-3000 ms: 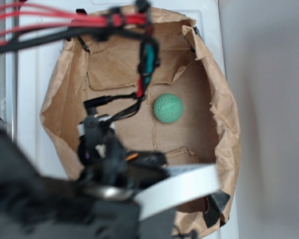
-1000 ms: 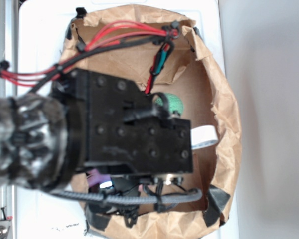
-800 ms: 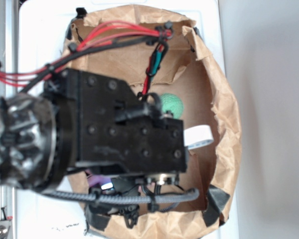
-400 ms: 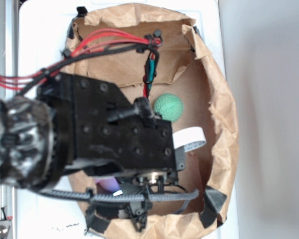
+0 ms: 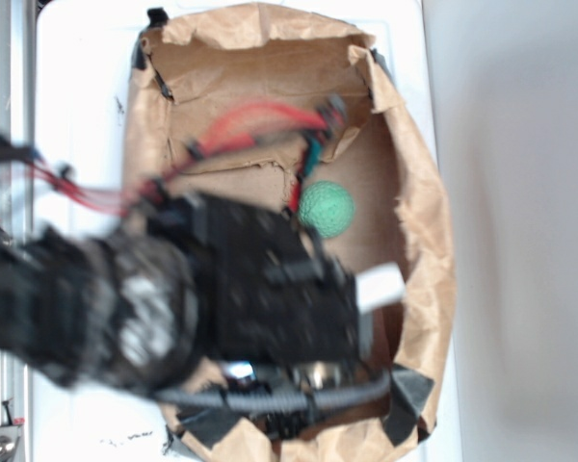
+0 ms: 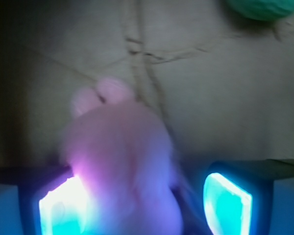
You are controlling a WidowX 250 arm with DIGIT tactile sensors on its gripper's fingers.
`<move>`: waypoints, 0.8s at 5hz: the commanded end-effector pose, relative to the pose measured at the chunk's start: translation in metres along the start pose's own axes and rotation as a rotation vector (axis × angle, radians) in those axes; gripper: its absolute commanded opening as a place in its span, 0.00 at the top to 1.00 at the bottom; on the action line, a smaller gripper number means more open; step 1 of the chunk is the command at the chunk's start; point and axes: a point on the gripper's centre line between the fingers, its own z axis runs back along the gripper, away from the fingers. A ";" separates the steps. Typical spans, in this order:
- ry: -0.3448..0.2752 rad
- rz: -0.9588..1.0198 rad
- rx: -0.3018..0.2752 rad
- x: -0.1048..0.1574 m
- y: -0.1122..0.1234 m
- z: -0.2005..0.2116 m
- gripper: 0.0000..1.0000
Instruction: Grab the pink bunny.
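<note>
The pink bunny (image 6: 120,161) shows blurred in the wrist view, a pale pink plush with two rounded bumps on top. It lies on the brown cardboard floor between the fingers of my gripper (image 6: 144,203). The gripper is open. The glowing left pad (image 6: 63,208) touches the bunny's side, and the right pad (image 6: 228,200) stands apart from it with a dark gap between. In the exterior view my blurred black arm (image 5: 260,294) hangs over the lower middle of the box and hides the bunny.
A round textured green ball (image 5: 326,209) rests on the box floor just beyond the arm, and its edge shows in the wrist view (image 6: 259,7). Crumpled brown paper walls (image 5: 429,241) ring the cardboard box. Red cables (image 5: 260,120) trail across the upper left.
In the exterior view the arm has slid right and toward the near end of the box, now motion-blurred. The green ball stays in view.
</note>
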 end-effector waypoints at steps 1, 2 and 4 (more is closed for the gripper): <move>0.003 -0.021 0.022 -0.002 -0.010 0.001 0.00; -0.008 -0.004 0.016 0.004 -0.009 0.002 1.00; -0.001 0.040 -0.062 0.014 0.003 0.033 1.00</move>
